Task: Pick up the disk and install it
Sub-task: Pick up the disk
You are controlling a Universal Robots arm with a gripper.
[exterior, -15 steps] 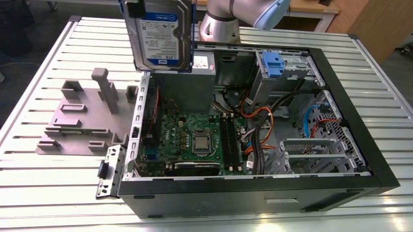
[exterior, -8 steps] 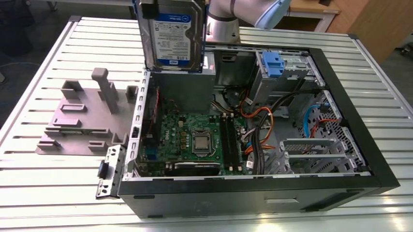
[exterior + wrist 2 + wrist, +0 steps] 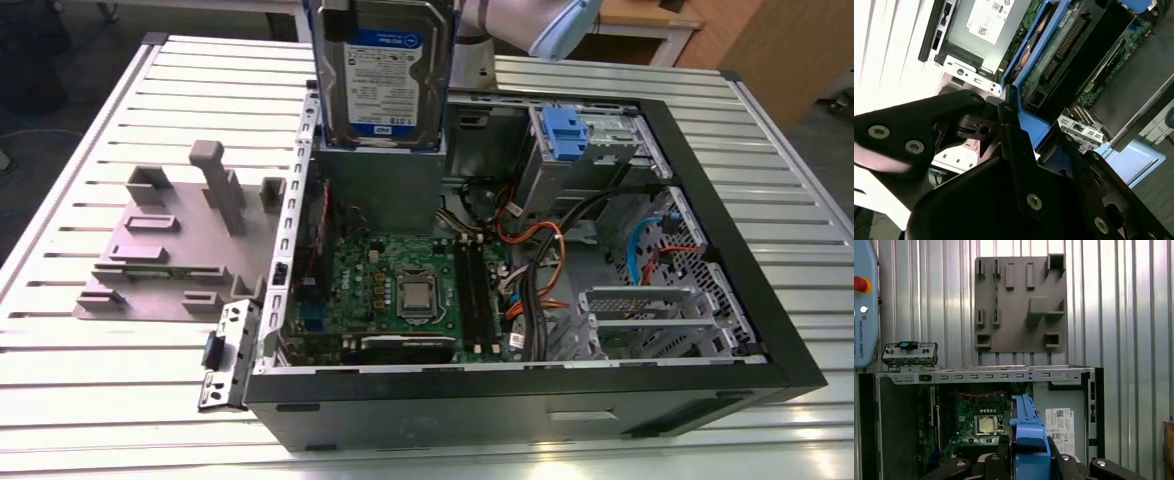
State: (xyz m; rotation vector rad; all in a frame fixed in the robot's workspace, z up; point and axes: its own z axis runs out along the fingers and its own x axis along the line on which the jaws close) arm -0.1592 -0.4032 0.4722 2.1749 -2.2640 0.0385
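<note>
Now the gripper (image 3: 1030, 456) squeezes the disk (image 3: 384, 75) by its blue frame, upright at the exterior view's top middle, likely so it hangs clear of the open computer case (image 3: 534, 395).

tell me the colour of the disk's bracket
Blue bracket on the disk; clearest in the first wrist view.

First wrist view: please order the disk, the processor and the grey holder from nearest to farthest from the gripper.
1. The disk, held in the gripper.
2. The processor, inside the case.
3. The grey holder, on the table outside it.
</note>
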